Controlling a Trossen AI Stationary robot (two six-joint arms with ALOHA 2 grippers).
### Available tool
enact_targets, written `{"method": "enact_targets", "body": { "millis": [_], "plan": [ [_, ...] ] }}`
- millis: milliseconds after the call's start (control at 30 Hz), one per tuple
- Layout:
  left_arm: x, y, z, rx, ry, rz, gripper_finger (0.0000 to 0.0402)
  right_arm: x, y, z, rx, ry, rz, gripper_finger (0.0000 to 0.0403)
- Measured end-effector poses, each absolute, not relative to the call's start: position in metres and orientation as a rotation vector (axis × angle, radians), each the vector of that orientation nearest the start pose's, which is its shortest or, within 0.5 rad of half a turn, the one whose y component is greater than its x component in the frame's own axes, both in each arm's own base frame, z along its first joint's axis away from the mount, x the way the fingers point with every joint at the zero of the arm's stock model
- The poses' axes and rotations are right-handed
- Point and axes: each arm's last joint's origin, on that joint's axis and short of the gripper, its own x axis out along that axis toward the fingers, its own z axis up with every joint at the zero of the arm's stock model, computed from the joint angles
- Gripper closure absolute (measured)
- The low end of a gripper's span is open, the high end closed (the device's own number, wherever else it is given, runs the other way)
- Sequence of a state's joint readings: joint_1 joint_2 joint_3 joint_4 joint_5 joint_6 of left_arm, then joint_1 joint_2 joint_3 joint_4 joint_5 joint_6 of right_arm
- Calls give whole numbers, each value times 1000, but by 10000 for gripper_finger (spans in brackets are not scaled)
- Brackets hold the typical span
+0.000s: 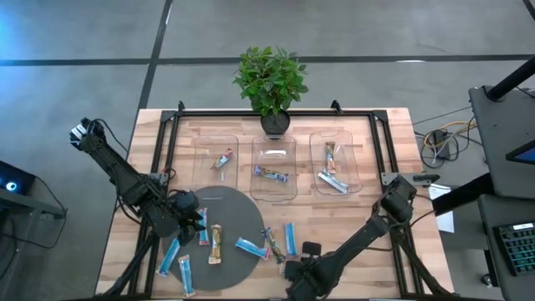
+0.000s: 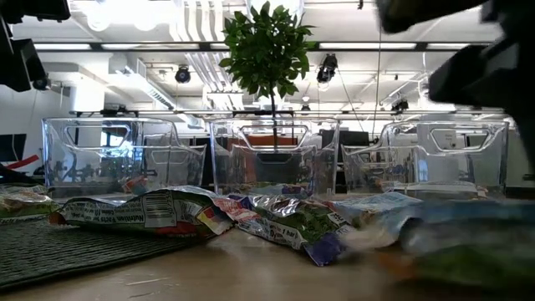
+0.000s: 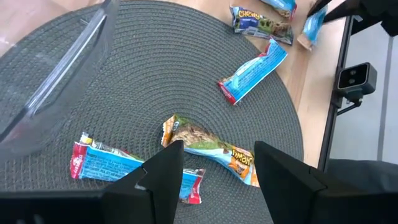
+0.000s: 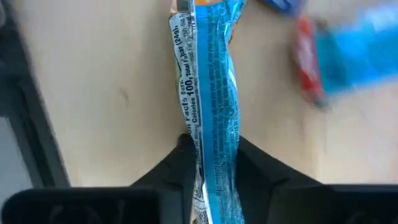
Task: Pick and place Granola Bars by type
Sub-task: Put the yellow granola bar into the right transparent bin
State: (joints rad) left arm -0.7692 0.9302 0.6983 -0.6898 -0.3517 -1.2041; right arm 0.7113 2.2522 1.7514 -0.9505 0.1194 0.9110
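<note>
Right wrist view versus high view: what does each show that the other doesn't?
Only the right wrist view shows the right pincer shut on a blue bar, its nutrition print readable. Only the high view shows the three clear trays, the potted plant, the round grey mat, and the left pincer open over the mat's left edge. Both show the wooden table and another blue bar lying near the right pincer.
</note>
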Motion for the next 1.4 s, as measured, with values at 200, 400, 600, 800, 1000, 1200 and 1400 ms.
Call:
{"method": "enact_targets", "body": {
  "millis": [200, 400, 600, 800, 1000, 1200, 1400],
  "plan": [
    [131, -112, 242, -630, 860, 136, 223, 306, 261, 215, 211, 1235, -504, 336],
    [131, -111, 242, -615, 823, 164, 223, 263, 201, 296, 493, 832, -977, 327],
    [133, -110, 243, -609, 773, 194, 223, 234, 115, 301, 795, 707, -1246, 327],
    [135, -112, 245, -634, 751, 179, 223, 218, 51, 269, 998, 789, -1244, 305],
    [135, -112, 245, -656, 751, 190, 223, 218, 15, 245, 1044, 743, -1209, 260],
    [135, -113, 244, -715, 757, 205, 223, 233, 16, 253, 972, 739, -1044, 215],
    [136, -118, 245, -733, 779, 152, 223, 263, 47, 272, 708, 830, -696, 205]
  ]
}}
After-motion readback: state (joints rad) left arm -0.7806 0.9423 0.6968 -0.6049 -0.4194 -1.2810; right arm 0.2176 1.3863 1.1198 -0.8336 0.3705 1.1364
